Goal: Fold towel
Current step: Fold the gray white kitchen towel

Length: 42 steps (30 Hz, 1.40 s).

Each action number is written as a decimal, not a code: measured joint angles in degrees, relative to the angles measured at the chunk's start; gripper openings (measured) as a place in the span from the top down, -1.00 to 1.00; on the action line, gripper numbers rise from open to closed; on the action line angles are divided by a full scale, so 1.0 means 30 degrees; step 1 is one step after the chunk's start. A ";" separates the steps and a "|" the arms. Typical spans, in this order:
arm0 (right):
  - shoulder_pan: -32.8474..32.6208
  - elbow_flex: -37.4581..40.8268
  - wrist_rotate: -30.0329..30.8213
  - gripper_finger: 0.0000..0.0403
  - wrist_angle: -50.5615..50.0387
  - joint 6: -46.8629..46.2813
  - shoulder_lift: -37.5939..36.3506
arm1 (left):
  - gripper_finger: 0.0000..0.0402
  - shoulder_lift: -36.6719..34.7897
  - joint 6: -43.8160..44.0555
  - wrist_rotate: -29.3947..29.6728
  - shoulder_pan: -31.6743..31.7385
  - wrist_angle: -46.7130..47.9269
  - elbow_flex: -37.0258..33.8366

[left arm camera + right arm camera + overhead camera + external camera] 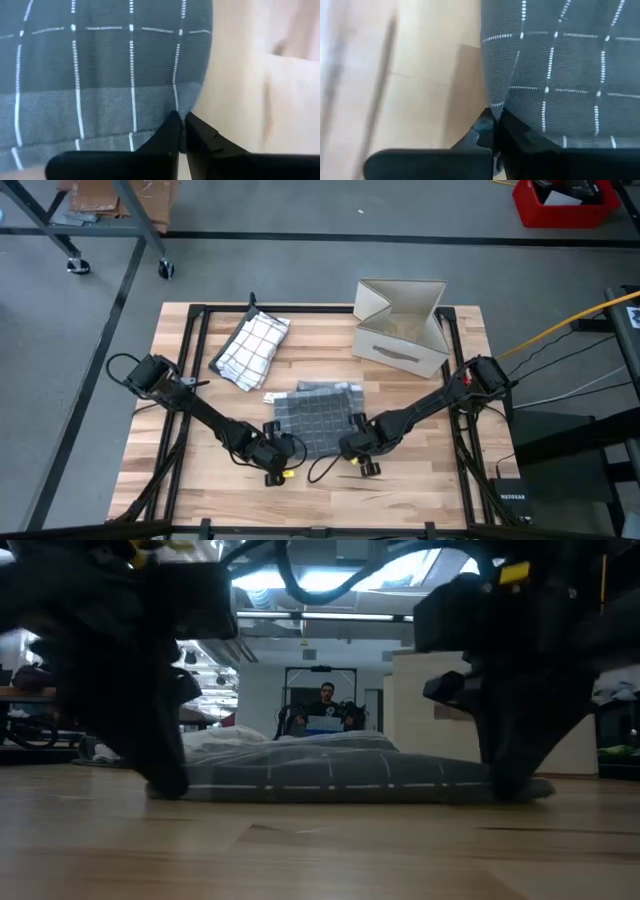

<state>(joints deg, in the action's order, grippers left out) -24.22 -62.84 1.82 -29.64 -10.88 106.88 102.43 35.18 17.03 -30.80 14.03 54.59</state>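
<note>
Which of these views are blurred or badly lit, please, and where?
Low view: both arms are dark, blurred masses against bright ceiling lights, while the grey towel stays fairly clear. Left wrist view: towel weave sharp, table soft. Right wrist view: the wood at the far side is smeared. High view: evenly lit, no glare.

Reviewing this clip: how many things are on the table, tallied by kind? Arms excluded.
Towels: 2, the grey checked towel flat near the front edge and the white checked towel folded farther back
Cardboard boxes: 1, the open box at the back right
Total: 3
</note>
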 joint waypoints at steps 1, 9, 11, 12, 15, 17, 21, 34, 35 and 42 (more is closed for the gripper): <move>0.0016 -0.0272 -0.0513 0.92 -0.0216 -0.0015 0.0046 | 0.96 -0.0014 0.0037 -0.0206 -0.0121 0.0075 0.0102; -0.0242 -0.3091 -0.5241 0.96 -0.1958 -0.1511 0.0105 | 0.97 -0.0006 0.0548 -0.4883 -0.1117 0.0060 0.1579; -0.0448 -0.3707 -0.6147 0.94 -0.2328 -0.1859 0.0104 | 0.98 -0.0006 0.0638 -0.6207 -0.1343 0.0016 0.2045; -0.0598 -0.3998 -0.6551 0.92 -0.2382 -0.1862 0.0098 | 0.98 -0.0006 0.0642 -0.6802 -0.1462 0.0011 0.2283; -0.1128 -0.4772 -0.7438 0.93 -0.2607 -0.1862 0.0085 | 0.98 -0.0143 0.0653 -0.7845 -0.1737 -0.0001 0.3003; -0.1443 -0.5189 -0.7551 0.96 -0.2775 -0.1862 0.0068 | 0.98 -0.0308 0.0783 -0.7949 -0.1809 0.0212 0.3486; -0.1742 -0.6215 -0.7527 0.97 -0.3973 -0.1862 0.0068 | 0.99 -0.1162 0.0765 -0.7671 -0.1880 0.1036 0.4073; -0.0959 -0.9417 -0.2079 0.94 -1.0904 -0.0733 0.0010 | 0.99 -0.4011 0.3267 -0.1681 -0.0894 0.5786 0.4340; -0.0829 -0.9424 -0.1730 0.94 -1.1211 -0.0733 0.0010 | 0.99 -0.4021 0.3792 -0.1510 -0.0723 0.5956 0.4340; 0.0356 -0.9439 -0.0182 0.93 -1.2895 -0.0711 0.0010 | 0.99 -0.3991 0.6734 -0.0974 0.0272 0.6903 0.4340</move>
<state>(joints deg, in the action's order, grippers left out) -23.16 -91.15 1.28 -68.32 -13.02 106.91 90.46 55.38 14.11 -29.99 34.74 67.61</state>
